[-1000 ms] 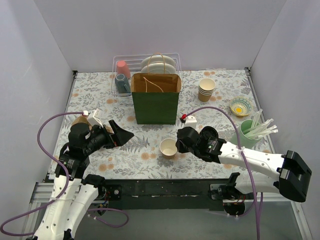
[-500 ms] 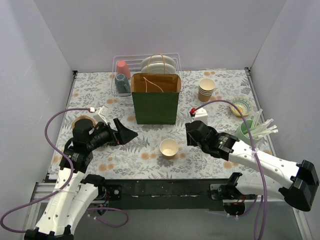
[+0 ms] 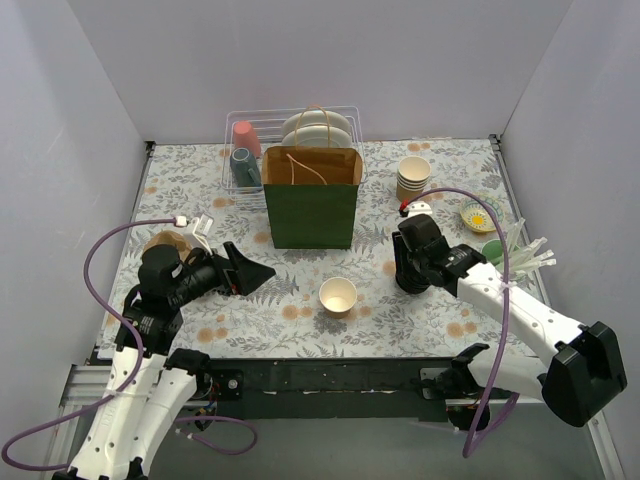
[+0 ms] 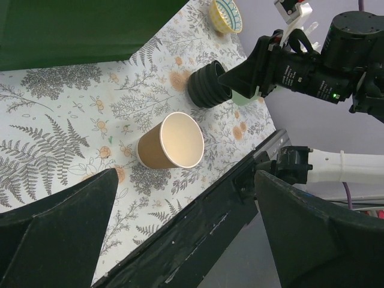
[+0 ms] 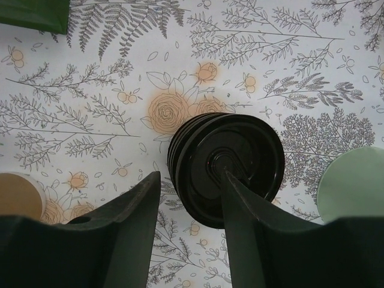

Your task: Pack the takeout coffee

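A lidless kraft-paper cup stands upright on the floral desk, near the front edge and just in front of the green paper bag. The left wrist view shows the cup open-mouthed, with nothing gripping it.

The left claw hangs over the desk to the left of the cup, its fingers spread wide and empty.

The right claw points down to the right of the cup. In the right wrist view it hovers over a stack of black lids, its fingers parted on either side of the stack's left part; whether they touch it cannot be told. The left wrist view shows the same lids lying on the desk beyond the cup.

A stack of tan paper cups sits far right, a patterned bowl beside it, and a green holder of straws at the right edge. A wire rack with plates and mugs stands behind the bag.
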### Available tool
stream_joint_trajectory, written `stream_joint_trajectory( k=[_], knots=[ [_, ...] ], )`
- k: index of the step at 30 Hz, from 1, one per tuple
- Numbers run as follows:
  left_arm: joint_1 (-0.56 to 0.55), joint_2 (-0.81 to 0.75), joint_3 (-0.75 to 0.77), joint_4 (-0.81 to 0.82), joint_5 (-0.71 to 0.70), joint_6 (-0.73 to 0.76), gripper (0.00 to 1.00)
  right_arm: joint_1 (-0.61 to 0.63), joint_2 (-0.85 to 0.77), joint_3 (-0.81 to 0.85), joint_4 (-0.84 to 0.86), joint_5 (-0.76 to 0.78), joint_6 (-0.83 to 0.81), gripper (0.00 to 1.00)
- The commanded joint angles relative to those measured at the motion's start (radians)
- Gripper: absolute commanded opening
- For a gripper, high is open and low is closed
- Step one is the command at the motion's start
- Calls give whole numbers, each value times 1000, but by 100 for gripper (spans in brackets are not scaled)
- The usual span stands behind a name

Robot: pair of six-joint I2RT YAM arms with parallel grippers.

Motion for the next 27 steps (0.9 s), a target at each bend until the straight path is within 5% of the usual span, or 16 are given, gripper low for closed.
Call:
stream_joint_trajectory(
  k=[1,10,17,27],
  knots=[
    [2,-4,-13,7,-1,12,98,-23,15,-10,47,-48,-36,52],
    [4,-4,-13,5,-7,11,98,-60,40,-62,101,-77,-41,42],
    [4,-2,-13,5,-17,8,98,-66,29,-70,113,-94,-46,24],
    [2,10,-1,-1,-50,0,98,-67,-66,40,26,-132,-46,21]
  ],
)
